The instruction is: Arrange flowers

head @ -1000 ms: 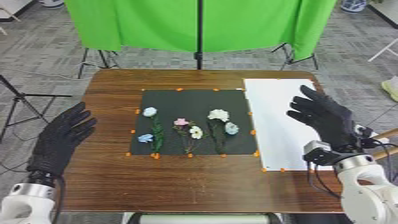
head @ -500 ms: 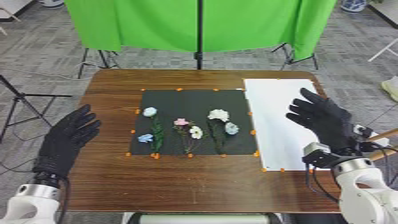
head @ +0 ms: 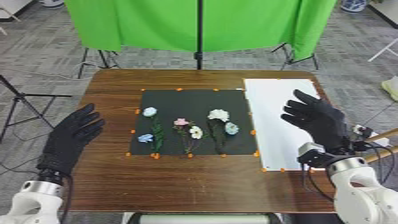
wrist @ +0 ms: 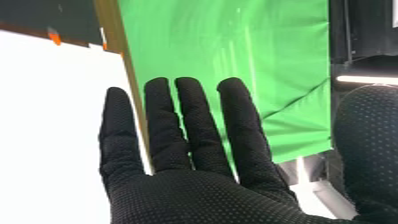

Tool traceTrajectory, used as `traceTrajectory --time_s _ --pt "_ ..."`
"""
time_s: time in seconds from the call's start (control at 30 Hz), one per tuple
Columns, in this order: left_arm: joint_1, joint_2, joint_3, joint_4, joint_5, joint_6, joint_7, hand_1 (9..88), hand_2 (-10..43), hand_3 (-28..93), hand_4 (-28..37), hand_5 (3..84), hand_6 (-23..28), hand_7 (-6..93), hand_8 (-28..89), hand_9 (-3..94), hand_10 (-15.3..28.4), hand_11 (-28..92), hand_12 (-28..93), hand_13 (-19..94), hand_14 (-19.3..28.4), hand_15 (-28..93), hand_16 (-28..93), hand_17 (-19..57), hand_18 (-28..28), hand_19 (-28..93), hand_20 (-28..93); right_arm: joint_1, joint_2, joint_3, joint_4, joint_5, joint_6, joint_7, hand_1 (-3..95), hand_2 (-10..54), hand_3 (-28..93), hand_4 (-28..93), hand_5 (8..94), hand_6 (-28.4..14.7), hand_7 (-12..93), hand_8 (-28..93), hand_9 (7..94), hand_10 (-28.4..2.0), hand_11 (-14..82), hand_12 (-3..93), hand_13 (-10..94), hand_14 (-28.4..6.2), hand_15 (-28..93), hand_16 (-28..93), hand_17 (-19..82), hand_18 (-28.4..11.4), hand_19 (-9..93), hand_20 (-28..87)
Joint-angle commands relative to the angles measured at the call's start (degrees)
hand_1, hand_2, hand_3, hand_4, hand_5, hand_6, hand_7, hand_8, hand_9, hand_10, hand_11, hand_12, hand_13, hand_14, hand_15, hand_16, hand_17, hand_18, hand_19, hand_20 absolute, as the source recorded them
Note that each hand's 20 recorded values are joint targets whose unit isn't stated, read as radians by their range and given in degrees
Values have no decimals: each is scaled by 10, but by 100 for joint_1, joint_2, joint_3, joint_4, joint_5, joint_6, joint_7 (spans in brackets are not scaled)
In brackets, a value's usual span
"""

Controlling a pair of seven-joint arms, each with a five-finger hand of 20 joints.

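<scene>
- Flowers [head: 218,115] lie apart on black mat [head: 182,102] on surface [head: 178,190].
- Flowers white, pink, pale blue; stems [head: 157,136] green.
- Left hand [head: 64,142], right hand [head: 318,122]: fingers extended, apart.

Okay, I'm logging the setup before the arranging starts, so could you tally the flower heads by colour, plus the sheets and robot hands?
Pink flower head: 1
White or bluish flower heads: 5
Black sheet: 1
White sheet: 1
Robot hands, left hand and right hand: 2
Total: 10
</scene>
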Motion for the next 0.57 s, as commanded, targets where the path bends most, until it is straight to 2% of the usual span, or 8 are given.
traceTrajectory --time_s 0.03,0.07,0.13,0.23,0.37,0.4,0.47,0.57 --pt "-29 60 62 69 23 -73 -72 263 37 707 -283 325 54 223 -113 271 131 252 154 205 154 403 -35 -94 231 552 10 242 74 -183 65 26 194 -41 112 6 841 -279 416 -39 139 -116 407 -126 124 191 292 -121 181 256 10 -217 420 209" --pt "15 63 40 38 25 -36 -140 263 37 707 -283 325 54 223 -113 271 131 252 154 205 154 403 -36 -94 231 552 10 184 79 -197 47 84 286 6 112 6 841 -280 416 -39 140 -116 407 -125 124 191 292 -121 182 257 8 -218 418 208" --pt "-38 103 53 72 5 -74 -121 263 37 708 -283 325 54 222 -114 271 131 252 155 205 154 404 -36 -94 231 552 10 149 88 -218 47 227 407 -78 112 6 842 -279 416 -39 142 -116 407 -126 124 192 293 -121 185 258 4 -220 417 208" --pt "81 52 28 31 9 -40 -109 264 38 708 -283 325 54 223 -113 272 131 251 154 205 155 405 -36 -94 231 552 10 110 92 -247 81 520 502 -203 112 8 841 -279 410 -39 142 -117 404 -126 125 193 295 -121 195 260 3 -221 418 209" --pt "-62 86 115 93 43 -115 -98 264 37 709 -283 325 54 223 -113 272 132 253 154 205 155 403 -37 -93 231 553 10 -3 112 -125 6 428 633 -345 108 13 845 -276 403 -40 143 -116 403 -126 127 194 298 -122 208 257 2 -222 419 210" --pt "-10 64 77 45 43 -69 -253 264 37 708 -283 325 54 223 -114 272 132 253 154 205 155 403 -37 -93 231 553 9 -54 56 -88 -5 405 623 -211 108 13 847 -275 404 -40 143 -115 403 -127 127 194 299 -122 211 256 2 -222 419 210" --pt "-36 53 128 75 26 -43 -89 264 38 709 -283 324 53 223 -114 272 132 253 154 206 154 403 -37 -93 230 552 9 31 88 -139 27 487 663 -309 110 13 850 -274 407 -40 145 -116 406 -127 129 195 300 -121 214 254 2 -222 419 211" --pt "-5 91 88 52 26 -39 -146 264 37 709 -283 325 54 222 -114 272 132 254 155 206 154 402 -37 -93 230 553 9 35 42 -177 37 446 632 -284 112 12 854 -275 408 -40 146 -117 406 -126 131 194 300 -120 218 249 2 -223 419 210"
